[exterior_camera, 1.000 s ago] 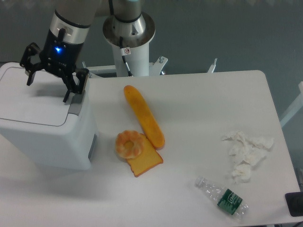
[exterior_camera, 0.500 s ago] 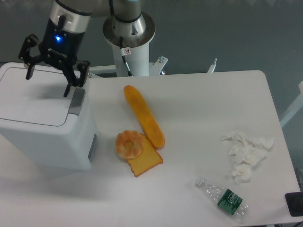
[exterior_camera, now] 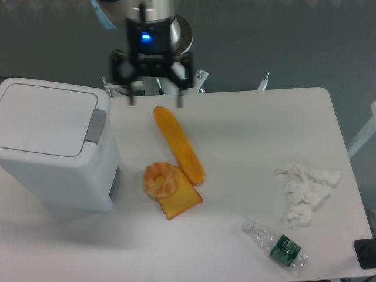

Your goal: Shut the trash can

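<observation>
The trash can (exterior_camera: 56, 147) is a large white boxy bin at the left of the table. Its flat white lid (exterior_camera: 47, 117) lies down flush on the top, with a grey panel (exterior_camera: 97, 126) along its right edge. My gripper (exterior_camera: 154, 103) hangs above the table's back edge, to the right of the bin and clear of it. Its fingers (exterior_camera: 130, 100) are spread wide and hold nothing. It looks slightly blurred.
An orange baguette (exterior_camera: 178, 144), a round bun (exterior_camera: 161, 179) and a toast slice (exterior_camera: 178, 201) lie mid-table. Crumpled white tissues (exterior_camera: 305, 191) and a plastic bottle (exterior_camera: 276, 245) lie at the right. The robot base (exterior_camera: 161, 35) stands behind the table.
My gripper has lifted off the top of the trash can and swung right to the back of the table. The lid stays down flat.
</observation>
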`<state>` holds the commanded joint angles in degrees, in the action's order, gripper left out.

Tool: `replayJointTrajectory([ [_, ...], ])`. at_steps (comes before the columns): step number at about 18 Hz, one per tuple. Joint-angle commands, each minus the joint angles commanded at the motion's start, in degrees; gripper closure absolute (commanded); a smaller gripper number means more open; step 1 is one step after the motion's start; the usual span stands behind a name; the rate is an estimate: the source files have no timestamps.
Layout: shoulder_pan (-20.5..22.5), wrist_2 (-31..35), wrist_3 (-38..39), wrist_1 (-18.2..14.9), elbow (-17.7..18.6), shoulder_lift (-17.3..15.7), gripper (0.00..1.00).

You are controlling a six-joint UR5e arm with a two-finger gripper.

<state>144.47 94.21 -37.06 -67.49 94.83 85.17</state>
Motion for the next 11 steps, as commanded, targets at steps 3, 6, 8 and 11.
replayJointTrajectory([
  [3, 6.68, 0.27, -5.12, -1.58, 0.44, -0.09, 0.00],
  [6, 13.97, 0.36, -8.71, -4.48, 0.70, -1.05, 0.00],
  [8, 19.59, 0.36, -14.15, -7.29, 1.06, -1.93, 0.00],
  [11, 29.16, 0.27, -26.97, -10.81, 2.11, -4.65, 0.00],
])
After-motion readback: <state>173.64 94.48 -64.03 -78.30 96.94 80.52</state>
